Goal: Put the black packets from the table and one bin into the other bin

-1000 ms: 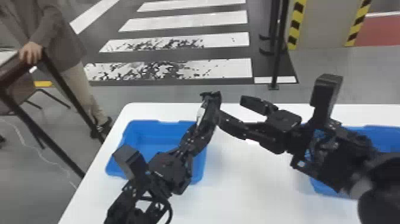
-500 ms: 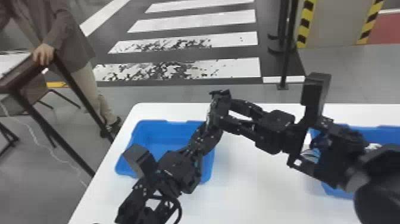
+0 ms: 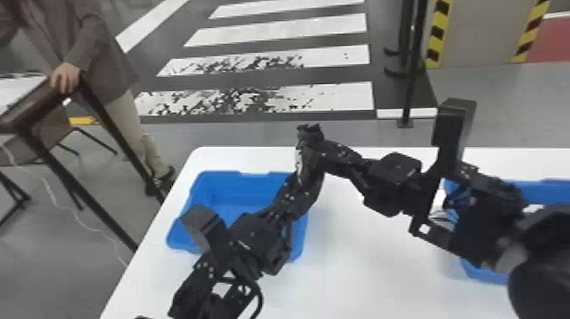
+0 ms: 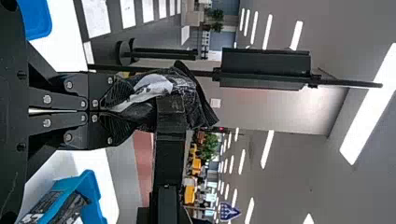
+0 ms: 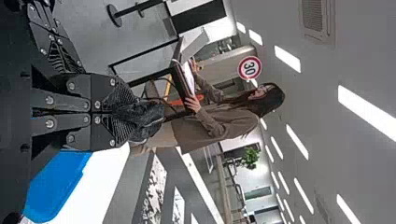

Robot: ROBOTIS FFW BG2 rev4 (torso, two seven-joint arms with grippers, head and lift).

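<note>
In the head view, my left gripper (image 3: 306,180) rises from below, shut on the lower part of a black packet (image 3: 309,135) with a whitish patch. My right gripper (image 3: 325,155) reaches it from the right, high over the table. The left wrist view has the left gripper (image 4: 116,111) shut on the crumpled packet (image 4: 152,88), one dark finger of the other gripper lying across it. From the right wrist, the right gripper (image 5: 119,113) is shut on black wrapping (image 5: 142,119). A blue bin (image 3: 250,203) stands at left, another (image 3: 547,191) at right, holding dark packets (image 4: 67,210).
The white table (image 3: 364,263) runs between the bins. My left forearm passes in front of the left bin, and the right arm covers much of the right one. Beyond the table's left edge is a dark-framed stand (image 3: 114,131) with a person beside it.
The right gripper, open with fingers spread a second ago, has closed onto the packet beside the left gripper. The head view has shifted slightly, so the bins and table appear farther right.
</note>
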